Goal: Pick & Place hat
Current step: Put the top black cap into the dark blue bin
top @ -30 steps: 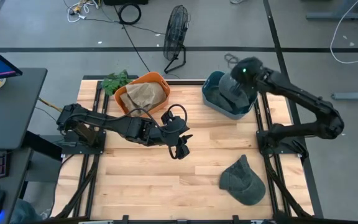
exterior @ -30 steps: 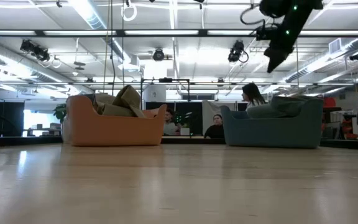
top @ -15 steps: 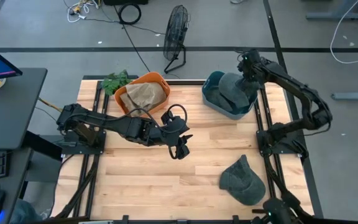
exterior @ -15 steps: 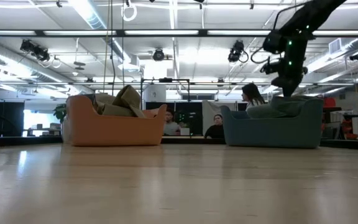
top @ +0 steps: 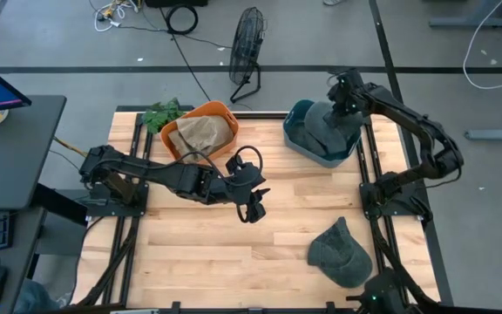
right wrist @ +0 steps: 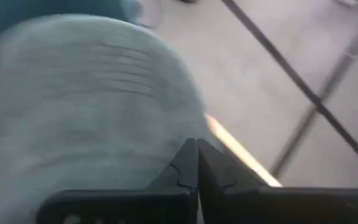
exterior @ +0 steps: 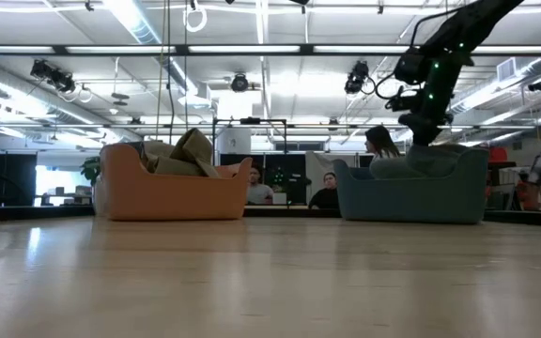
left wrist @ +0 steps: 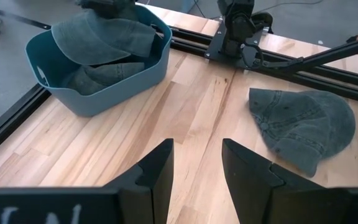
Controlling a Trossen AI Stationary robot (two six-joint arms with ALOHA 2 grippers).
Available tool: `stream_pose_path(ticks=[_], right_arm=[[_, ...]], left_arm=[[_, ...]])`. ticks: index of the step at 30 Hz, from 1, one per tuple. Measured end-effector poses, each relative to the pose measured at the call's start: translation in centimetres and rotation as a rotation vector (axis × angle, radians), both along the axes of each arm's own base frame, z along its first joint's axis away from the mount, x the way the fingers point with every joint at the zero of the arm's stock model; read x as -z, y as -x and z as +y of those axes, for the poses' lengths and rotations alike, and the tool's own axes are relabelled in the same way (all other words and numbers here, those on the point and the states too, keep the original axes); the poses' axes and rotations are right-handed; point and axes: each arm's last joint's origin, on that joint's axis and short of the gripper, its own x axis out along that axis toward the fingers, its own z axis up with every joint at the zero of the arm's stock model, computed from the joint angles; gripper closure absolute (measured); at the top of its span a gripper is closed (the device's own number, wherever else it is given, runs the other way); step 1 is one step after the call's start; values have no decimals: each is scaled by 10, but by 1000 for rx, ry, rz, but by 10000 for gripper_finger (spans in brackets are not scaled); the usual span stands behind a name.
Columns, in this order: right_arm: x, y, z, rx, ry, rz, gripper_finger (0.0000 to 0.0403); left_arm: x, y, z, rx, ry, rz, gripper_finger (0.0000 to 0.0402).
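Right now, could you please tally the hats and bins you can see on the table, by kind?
Grey hats: 3, one loose on the table, two in the blue bin.
Tan hats: 1, in the orange bin.
Bins: 2, blue and orange.
Total: 6.

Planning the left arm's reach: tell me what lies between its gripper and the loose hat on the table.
Only bare wood. Left wrist view shows left gripper, hat.
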Motion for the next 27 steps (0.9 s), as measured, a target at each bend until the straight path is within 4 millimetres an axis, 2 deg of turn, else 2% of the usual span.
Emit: stream_pose_path(ticks=[4,11,19,27], right_arm=[[-3,-2,5,-97,-38,-69,403],[-15,-3,16,-250,34,-2,384],[-25,4,40,-415,6,103,301],[-21,1,40,-497,-7,143,197]], left_arm=[[0,0,0,2,-3,4,262],[0,0,0,2,-2,4,262],[0,0,0,1,-2,4,262],[0,0,0,-1,2,2,262]])
